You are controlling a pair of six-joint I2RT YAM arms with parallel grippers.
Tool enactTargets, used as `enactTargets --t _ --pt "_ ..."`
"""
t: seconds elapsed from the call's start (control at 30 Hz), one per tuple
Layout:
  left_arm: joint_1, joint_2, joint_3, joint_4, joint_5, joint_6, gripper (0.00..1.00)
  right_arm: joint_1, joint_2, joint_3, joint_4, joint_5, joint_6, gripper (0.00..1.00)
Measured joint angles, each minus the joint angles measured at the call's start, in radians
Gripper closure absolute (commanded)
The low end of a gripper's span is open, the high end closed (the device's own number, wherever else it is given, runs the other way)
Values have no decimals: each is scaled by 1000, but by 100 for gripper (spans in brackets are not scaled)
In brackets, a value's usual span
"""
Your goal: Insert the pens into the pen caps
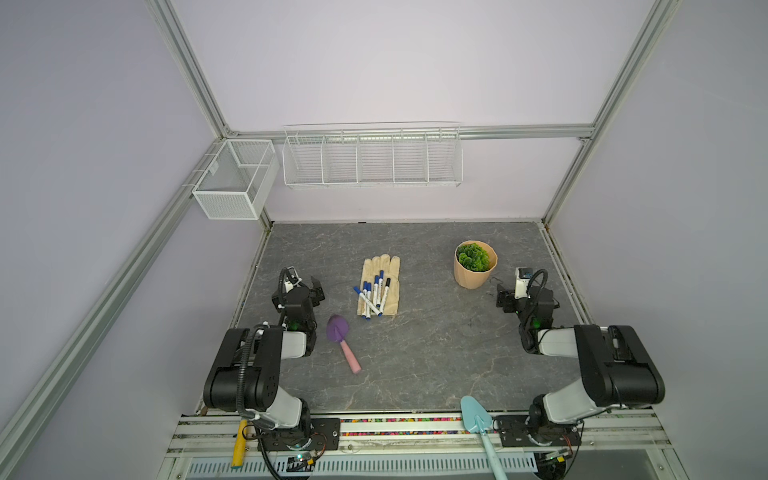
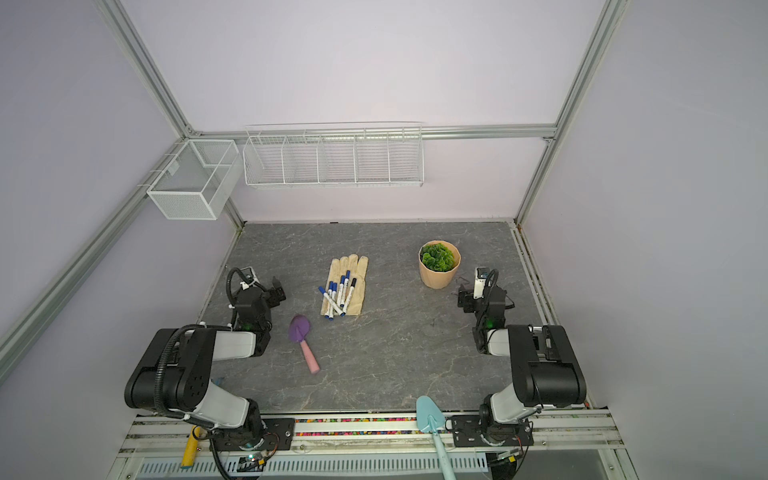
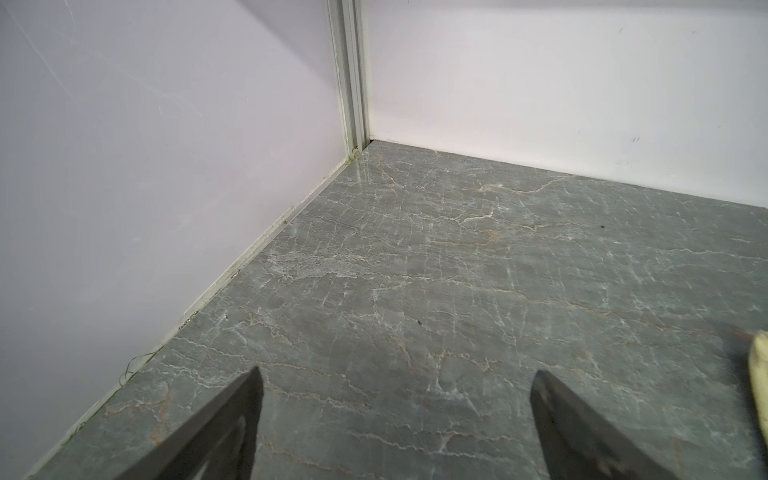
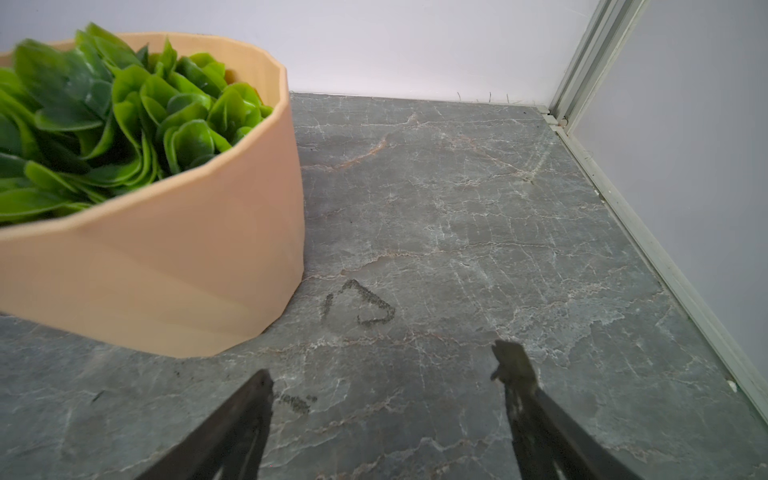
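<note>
**both arms wait wide while the pens sit heaped on the glove**

the pens (image 1: 372,297) lie in a loose fan on the beige glove (image 1: 387,266) near the middle of the table (image 1: 436,353), several crossing one another. most show blue ends and one a black end. no pen caps can be made out lying apart from them. whether those coloured ends are caps already seated is too small to tell.

the left gripper (image 1: 318,289) hovers well to the left of the heap. its jaws are spread and empty over bare table in the left wrist view (image 3: 397,380). the right gripper (image 1: 502,298) hangs just beside the plant pot (image 1: 473,276), its jaws likewise spread wide with nothing between them (image 4: 385,359).

this flanking stance probably leaves the middle unshaded and gives each arm a reach to the heap, one for a pen and one for a cap. the crossed barrels look awkward to pinch singly. the purple trowel (image 1: 336,328) lies near the left arm's likely path.
</note>
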Motion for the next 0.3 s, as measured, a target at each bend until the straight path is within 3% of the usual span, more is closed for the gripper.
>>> enactTargets --t 0.3 --pt "0 0 0 3 1 0 1 -13 0 2 -10 -18 3 12"
